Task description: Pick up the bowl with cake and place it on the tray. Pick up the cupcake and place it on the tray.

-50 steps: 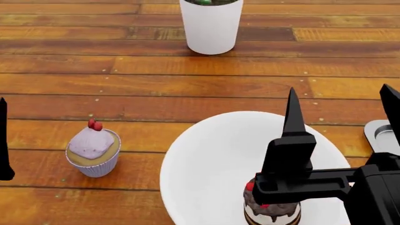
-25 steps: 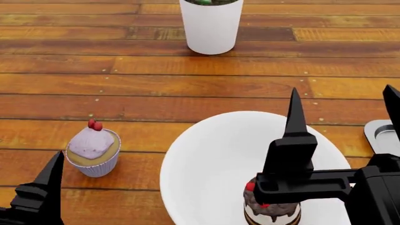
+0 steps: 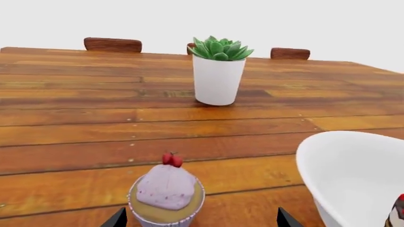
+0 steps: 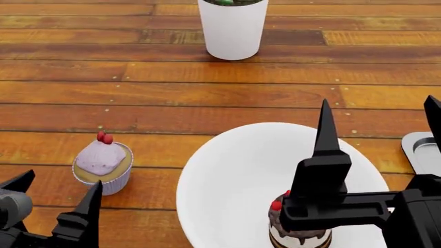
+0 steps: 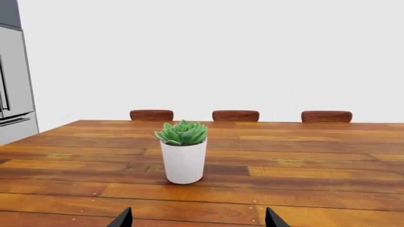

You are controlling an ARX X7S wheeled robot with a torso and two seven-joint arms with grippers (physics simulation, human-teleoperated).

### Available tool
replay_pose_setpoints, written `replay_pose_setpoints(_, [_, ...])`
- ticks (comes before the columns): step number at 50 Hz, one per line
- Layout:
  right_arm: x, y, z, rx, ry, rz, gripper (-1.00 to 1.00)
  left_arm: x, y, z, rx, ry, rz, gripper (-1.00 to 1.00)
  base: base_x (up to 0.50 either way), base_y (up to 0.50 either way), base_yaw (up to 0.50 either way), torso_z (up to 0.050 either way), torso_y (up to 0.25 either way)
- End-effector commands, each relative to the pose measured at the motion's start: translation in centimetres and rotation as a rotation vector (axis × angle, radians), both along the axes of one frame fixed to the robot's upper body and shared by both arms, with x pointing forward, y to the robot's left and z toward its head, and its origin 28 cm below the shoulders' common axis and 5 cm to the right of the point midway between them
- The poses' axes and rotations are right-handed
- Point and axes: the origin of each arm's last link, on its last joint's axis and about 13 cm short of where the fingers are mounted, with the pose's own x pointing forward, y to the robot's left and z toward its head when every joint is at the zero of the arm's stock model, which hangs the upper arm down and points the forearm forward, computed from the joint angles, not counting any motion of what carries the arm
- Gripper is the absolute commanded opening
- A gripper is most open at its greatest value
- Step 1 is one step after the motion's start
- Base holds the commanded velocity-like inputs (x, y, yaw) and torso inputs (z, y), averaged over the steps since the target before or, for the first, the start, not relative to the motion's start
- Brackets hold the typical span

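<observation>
The white bowl [image 4: 227, 196] sits at the table's near edge with the chocolate-topped cake [image 4: 303, 235] inside; the left wrist view catches the bowl's [image 3: 353, 175] side and a sliver of the cake [image 3: 396, 213]. Left of it stands the lilac cupcake [image 4: 102, 165]. My left gripper [image 4: 61, 183] is open just short of the cupcake [image 3: 166, 194], which lies in line with the gap between its fingers. My right gripper [image 4: 377, 103] hangs open above the bowl's right side, holding nothing. A corner of the grey tray [image 4: 420, 147] shows at the right edge.
A white pot with a succulent [image 4: 233, 28] stands at the back middle of the wooden table, also visible as the pot [image 5: 183, 158] ahead of the right gripper [image 5: 198, 215]. Chair backs [image 5: 235, 115] line the far edge. A fridge [image 5: 13, 80] stands far left.
My left gripper has come in from the left edge and now points at the cupcake from the near side. The right gripper has hardly moved.
</observation>
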Motion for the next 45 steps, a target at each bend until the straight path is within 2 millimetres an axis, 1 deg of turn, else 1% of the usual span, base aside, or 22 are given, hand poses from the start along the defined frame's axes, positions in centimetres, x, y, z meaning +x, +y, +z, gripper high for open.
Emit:
replay_pose_setpoints(1, [-0.2, 0.1, 0.1, 0.001, -0.004, 0.007, 1.0, 1.2, -0.4, -1.1, 0.0, 0.027, -0.014, 1.0, 0.0, 0.0, 0.0, 0.0, 0.0])
replay_pose_setpoints(6, [-0.3, 0.1, 0.1, 0.002, -0.005, 0.008, 1.0, 1.6, -0.4, -1.7, -0.001, 0.043, -0.009, 1.0, 0.0, 0.0, 0.0, 0.0, 0.0])
replay_pose_setpoints(12, [-0.4, 0.2, 0.3, 0.004, -0.007, 0.008, 1.0, 2.6, -0.2, -1.7, -0.006, 0.041, 0.018, 1.0, 0.0, 0.0, 0.0, 0.0, 0.0])
replay_pose_setpoints(19, [-0.5, 0.2, 0.3, 0.004, -0.008, 0.011, 1.0, 3.2, -0.1, -2.0, -0.014, 0.044, 0.035, 1.0, 0.0, 0.0, 0.0, 0.0, 0.0])
replay_pose_setpoints(28, [-0.6, 0.2, 0.4, 0.007, -0.009, 0.016, 1.0, 3.1, -0.6, -2.1, -0.02, 0.051, 0.01, 1.0, 0.0, 0.0, 0.0, 0.0, 0.0])
replay_pose_setpoints(45, [-0.6, 0.4, 0.6, 0.007, -0.013, 0.03, 1.0, 3.9, -0.9, -2.1, -0.025, 0.058, -0.003, 1.0, 0.0, 0.0, 0.0, 0.0, 0.0])
